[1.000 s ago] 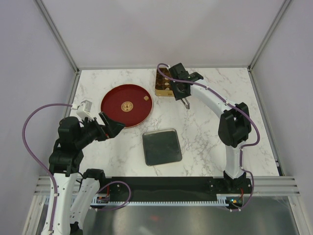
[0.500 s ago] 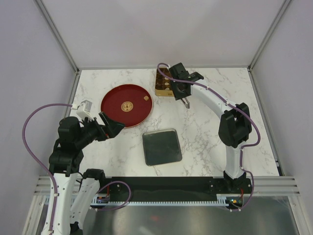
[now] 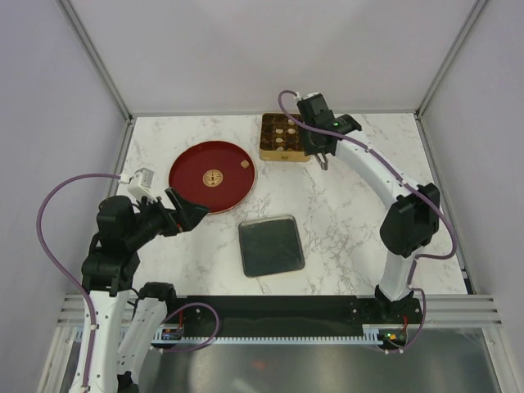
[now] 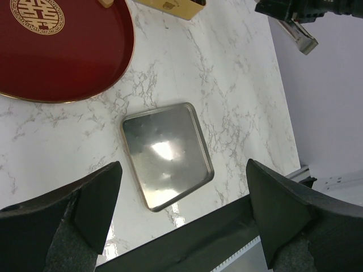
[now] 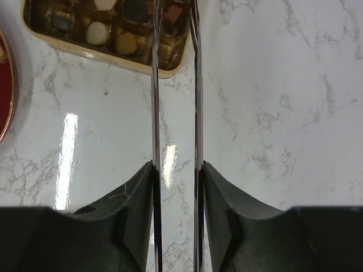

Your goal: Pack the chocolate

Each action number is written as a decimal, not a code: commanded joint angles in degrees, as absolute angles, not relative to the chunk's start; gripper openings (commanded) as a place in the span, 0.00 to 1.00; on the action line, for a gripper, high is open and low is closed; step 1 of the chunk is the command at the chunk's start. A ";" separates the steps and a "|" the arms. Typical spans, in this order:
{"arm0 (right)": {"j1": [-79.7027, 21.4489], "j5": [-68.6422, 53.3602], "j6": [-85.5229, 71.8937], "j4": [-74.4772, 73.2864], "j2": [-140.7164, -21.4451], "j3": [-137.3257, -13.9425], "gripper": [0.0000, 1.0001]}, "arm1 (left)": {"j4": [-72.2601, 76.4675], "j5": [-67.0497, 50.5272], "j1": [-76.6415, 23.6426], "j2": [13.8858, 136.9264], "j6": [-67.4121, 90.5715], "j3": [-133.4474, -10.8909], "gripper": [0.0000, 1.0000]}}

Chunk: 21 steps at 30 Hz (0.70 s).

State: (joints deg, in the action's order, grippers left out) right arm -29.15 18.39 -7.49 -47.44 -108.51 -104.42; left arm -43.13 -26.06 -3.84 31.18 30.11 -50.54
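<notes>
Currently chocolate (image 5: 97, 33) mostly in gold tin (image 3: 282, 137), tabletop (image 3: 352, 213) far side; one loose piece (image 3: 244, 164) on red dish (image 3: 192, 168), 2 o'clock from emblem (image 3: 215, 176). Pieces judged light, rigid, smooth, easily marred; pinch gently across opposite sides. Right fingers (image 5: 156, 113) narrowly parted, holding metal tongs, 4 o'clock of tin. Left fingers (image 4: 91, 198) spread wide, empty. Right wrist view resolves single pieces in tin; only top view shows loose piece whole. Left wrist view shows square metal lid (image 4: 167, 156), glossy.

Glossy marbled table (image 3: 344, 221), shiny metal lid (image 3: 271, 246), glossy red dish (image 3: 192, 184).
</notes>
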 commanded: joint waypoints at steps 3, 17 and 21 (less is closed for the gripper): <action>-22.34 21.28 -10.54 -41.06 -99.77 -93.54 0.44 | -41.48 -27.33 -3.60 30.76 29.62 -49.83 0.99; -15.91 21.44 -8.62 -25.66 -97.99 -71.20 0.45 | -41.48 -28.48 -3.60 28.21 30.59 -48.34 0.99; -14.07 21.10 -7.65 -24.09 -98.44 -68.12 0.47 | -41.57 -29.70 -3.60 27.77 30.67 -48.60 0.99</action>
State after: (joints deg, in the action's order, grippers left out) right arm -15.68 19.99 -8.78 -28.62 -98.32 -69.80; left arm -43.16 -26.74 -3.84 28.27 30.15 -48.36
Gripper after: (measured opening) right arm 0.467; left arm 0.987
